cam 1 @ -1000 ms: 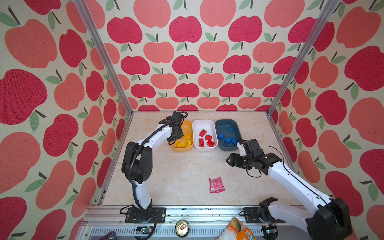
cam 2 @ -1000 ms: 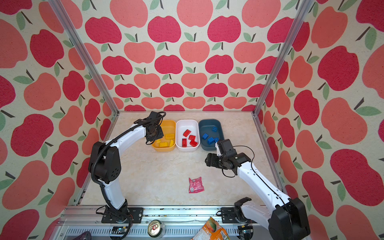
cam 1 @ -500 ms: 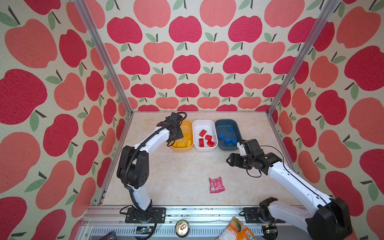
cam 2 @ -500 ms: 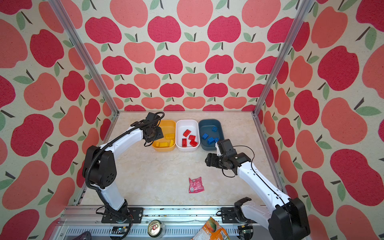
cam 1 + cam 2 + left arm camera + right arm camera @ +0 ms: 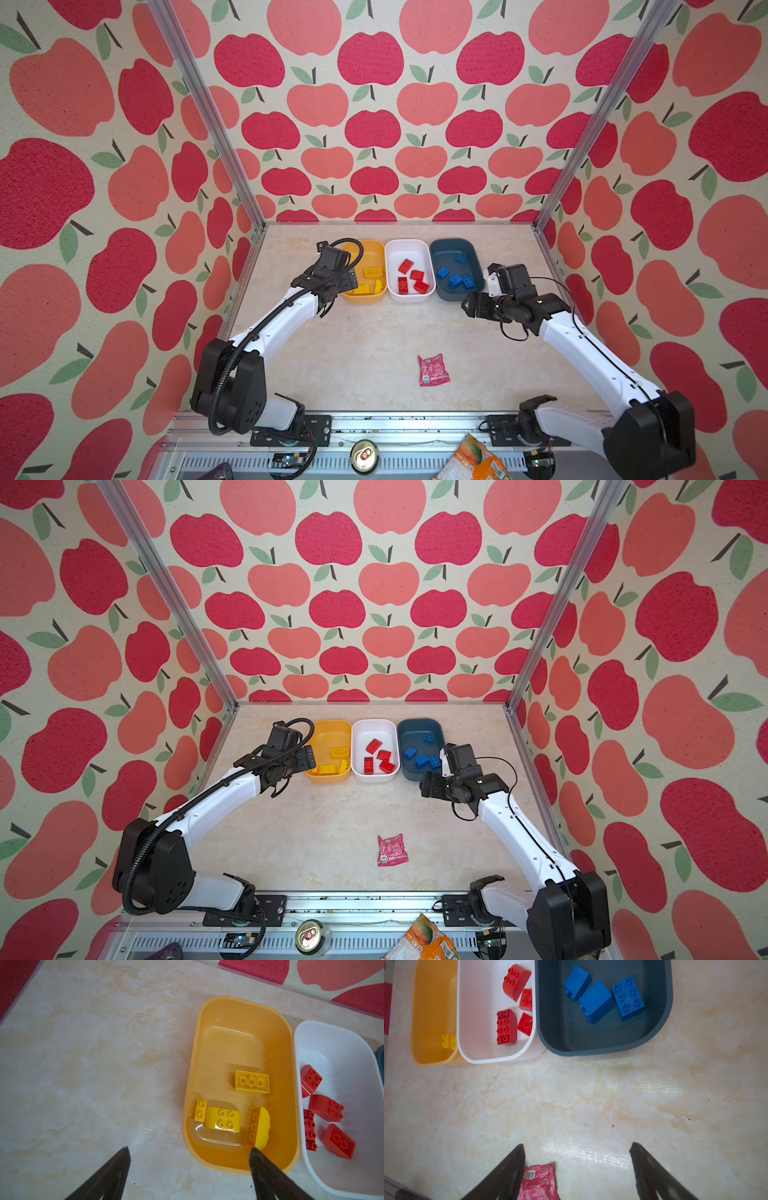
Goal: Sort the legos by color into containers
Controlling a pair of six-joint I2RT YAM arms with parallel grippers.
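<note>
Three containers stand in a row at the back: a yellow bin (image 5: pixel 370 254), a white bin (image 5: pixel 407 250) and a dark blue-grey bin (image 5: pixel 445 249). Yellow legos (image 5: pixel 252 1084) lie in the yellow bin (image 5: pixel 239 1022). Several red legos (image 5: pixel 411 277) lie in the white one. Several blue legos (image 5: pixel 597 1000) lie in the blue-grey one. My left gripper (image 5: pixel 343 289) (image 5: pixel 189 1149) is open and empty, straddling the yellow bin's near left corner. My right gripper (image 5: pixel 469 305) (image 5: pixel 576 1145) hangs open and empty over bare table in front of the blue-grey bin.
A crinkled pink packet (image 5: pixel 433 370) lies on the marble table toward the front, beside one right fingertip in the right wrist view. Apple-patterned walls and metal posts enclose three sides. A can (image 5: pixel 364 455) and an orange packet (image 5: pixel 473 459) sit past the front rail.
My left gripper has opened wide and drawn back from above the yellow bin toward its near left corner. The right arm has hardly moved.
</note>
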